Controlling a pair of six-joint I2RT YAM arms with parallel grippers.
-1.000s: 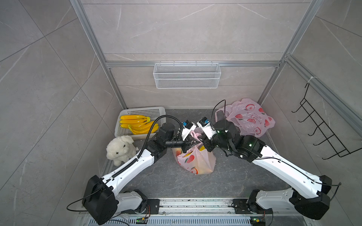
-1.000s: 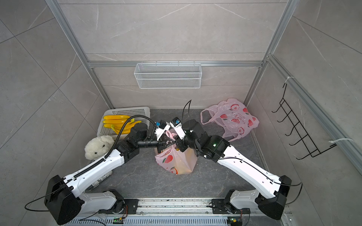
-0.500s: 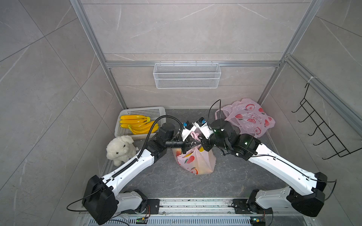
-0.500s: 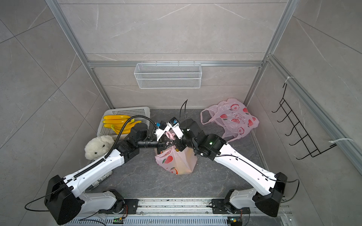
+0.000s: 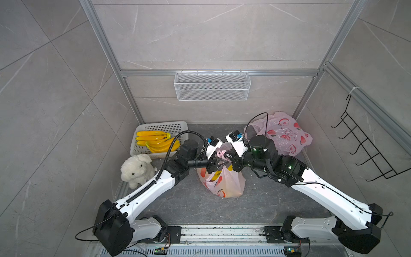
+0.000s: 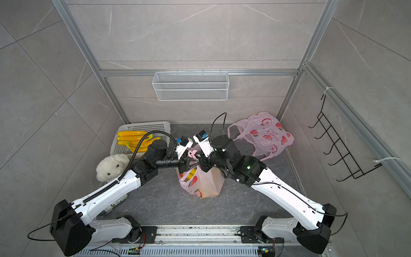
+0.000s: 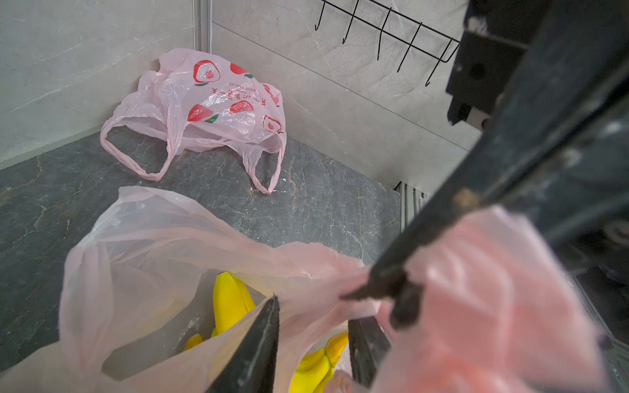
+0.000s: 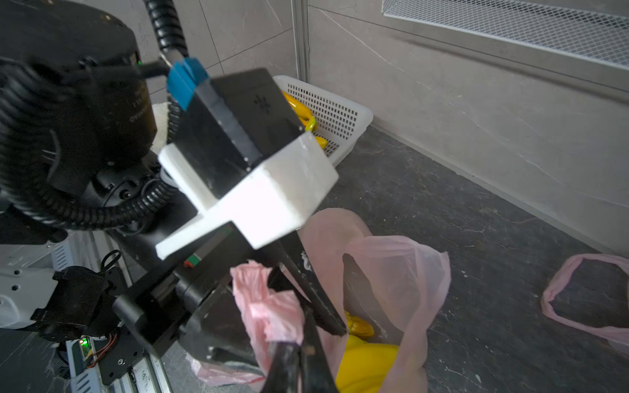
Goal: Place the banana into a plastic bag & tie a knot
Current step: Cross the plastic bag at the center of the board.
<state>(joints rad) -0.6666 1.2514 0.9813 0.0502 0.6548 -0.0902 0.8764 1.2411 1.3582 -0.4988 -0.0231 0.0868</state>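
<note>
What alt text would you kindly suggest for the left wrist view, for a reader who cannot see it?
A pink plastic bag holding a yellow banana fills the foreground, the left gripper open at its rim, the right gripper shut on its bunched handle. A second strawberry-print bag lies behind.

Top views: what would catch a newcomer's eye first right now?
The pink bag mid-floor draws the eye: the right gripper pinches its bunched handles, and the left gripper stands open beside them. Yellow bananas show inside the bag; a spare bag lies in the back corner.
</note>
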